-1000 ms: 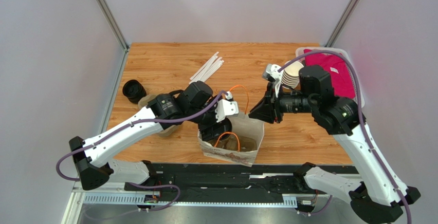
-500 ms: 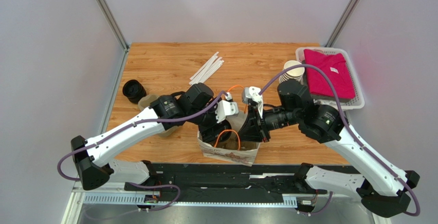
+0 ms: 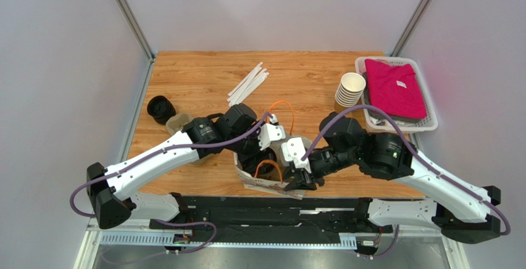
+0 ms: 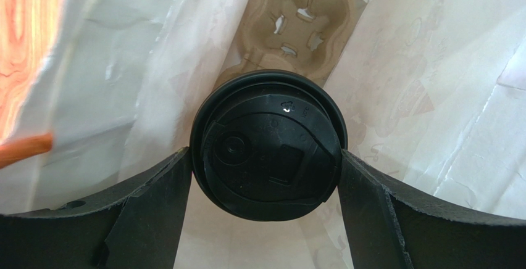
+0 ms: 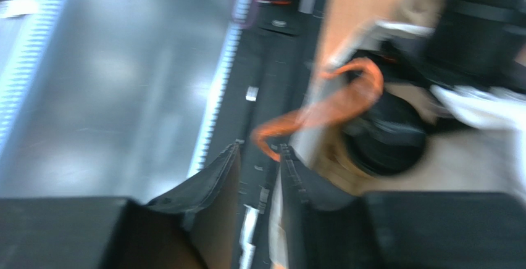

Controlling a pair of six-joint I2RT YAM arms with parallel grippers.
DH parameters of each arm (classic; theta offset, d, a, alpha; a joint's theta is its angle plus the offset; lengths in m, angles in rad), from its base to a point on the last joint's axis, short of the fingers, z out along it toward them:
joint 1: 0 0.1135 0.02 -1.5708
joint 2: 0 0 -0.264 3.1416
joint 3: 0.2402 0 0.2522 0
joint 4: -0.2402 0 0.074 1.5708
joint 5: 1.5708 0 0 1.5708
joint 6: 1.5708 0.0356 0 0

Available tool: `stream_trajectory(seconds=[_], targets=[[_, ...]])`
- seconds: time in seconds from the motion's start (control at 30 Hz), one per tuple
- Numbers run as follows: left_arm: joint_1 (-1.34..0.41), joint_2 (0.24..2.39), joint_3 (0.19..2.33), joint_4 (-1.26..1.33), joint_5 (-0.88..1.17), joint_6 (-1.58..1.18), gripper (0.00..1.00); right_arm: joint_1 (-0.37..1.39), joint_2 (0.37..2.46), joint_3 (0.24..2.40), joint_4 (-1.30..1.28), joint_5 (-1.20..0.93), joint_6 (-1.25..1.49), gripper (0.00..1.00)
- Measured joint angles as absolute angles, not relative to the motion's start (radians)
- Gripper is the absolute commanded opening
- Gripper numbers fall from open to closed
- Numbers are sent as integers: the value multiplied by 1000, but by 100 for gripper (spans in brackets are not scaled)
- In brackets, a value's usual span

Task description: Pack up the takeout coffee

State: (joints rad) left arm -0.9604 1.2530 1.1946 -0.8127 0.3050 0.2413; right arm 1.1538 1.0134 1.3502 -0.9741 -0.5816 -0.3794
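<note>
The left gripper (image 4: 264, 155) reaches down into the white paper bag (image 4: 432, 96). Its jaws are spread wide and close on either side of the takeout coffee (image 4: 268, 142), each finger against the rim of the cup's black lid. The cup stands upright inside the bag, over the pulp cup tray (image 4: 296, 28) that lies at the bag's bottom.

The right gripper (image 5: 259, 152) is at the bag's near right rim, close to the orange handle (image 5: 333, 105). Its jaws stand a narrow gap apart. That view is blurred, and I cannot tell whether they touch the bag.

The bag sits at the near edge of the wooden counter (image 3: 296, 78). Farther back are wrapped straws (image 3: 249, 82) and a stack of lidless cups (image 3: 350, 90).
</note>
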Motion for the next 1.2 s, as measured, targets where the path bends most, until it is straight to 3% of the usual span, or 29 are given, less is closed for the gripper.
stream_trajectory(seconds=[0.17, 0.3, 0.5, 0.7, 0.8, 0.9, 1.0, 1.03, 1.1, 1.2], targets=[[-960, 1220, 1158, -809, 305, 257, 24, 1065, 989, 1422, -1000, -358, -370, 69], [-962, 1198, 1147, -807, 305, 280, 24, 1007, 926, 1422, -1013, -221, -324, 82], [-974, 1192, 1147, -794, 304, 307, 24, 863, 911, 1386, -1003, -139, -281, 84], [-997, 1184, 1132, -783, 296, 331, 24, 789, 1045, 1337, -971, -179, -277, 83], [-1008, 1181, 1121, -781, 290, 343, 24, 776, 1106, 1327, -949, -234, -277, 77], [-1009, 1181, 1119, -780, 285, 346, 23, 775, 1134, 1316, -918, -286, -284, 63], [-1009, 1180, 1119, -775, 277, 347, 23, 775, 1150, 1285, -879, -305, -295, 34], [-1010, 1180, 1119, -773, 274, 348, 23, 775, 1159, 1281, -875, -307, -302, 15], [-1011, 1176, 1114, -769, 263, 352, 23, 771, 1187, 1281, -861, -308, -308, 0], [-1016, 1159, 1101, -765, 241, 365, 22, 768, 1212, 1298, -852, -305, -305, 0]])
